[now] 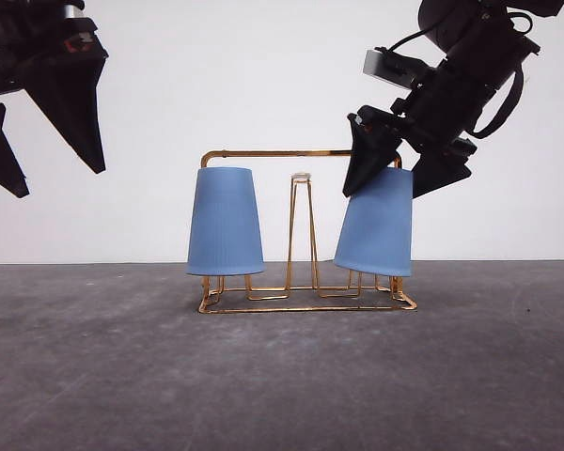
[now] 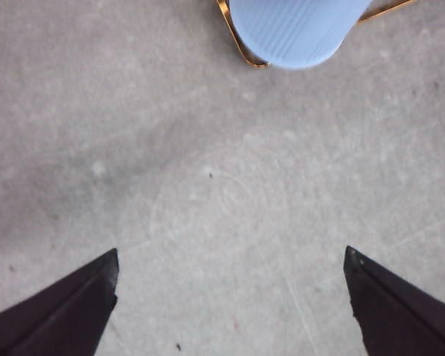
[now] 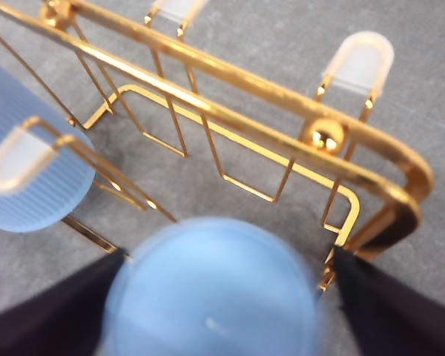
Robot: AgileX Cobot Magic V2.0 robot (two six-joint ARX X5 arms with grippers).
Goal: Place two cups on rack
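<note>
Right gripper (image 1: 406, 178): fingers spread apart, straddling the top of the right cup (image 1: 376, 224), not clamping it.
Right cup: sitting upside down, tilted, on the rack (image 1: 305, 301).
Left cup (image 1: 226, 222): hanging inverted on the rack, well apart from the right gripper.
Left gripper (image 2: 230, 297): hovering open, away from the rack.

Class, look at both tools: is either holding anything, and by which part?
The right tool straddles the tilted right cup at its upturned base; contact cannot be told. The left tool holds nothing.
</note>
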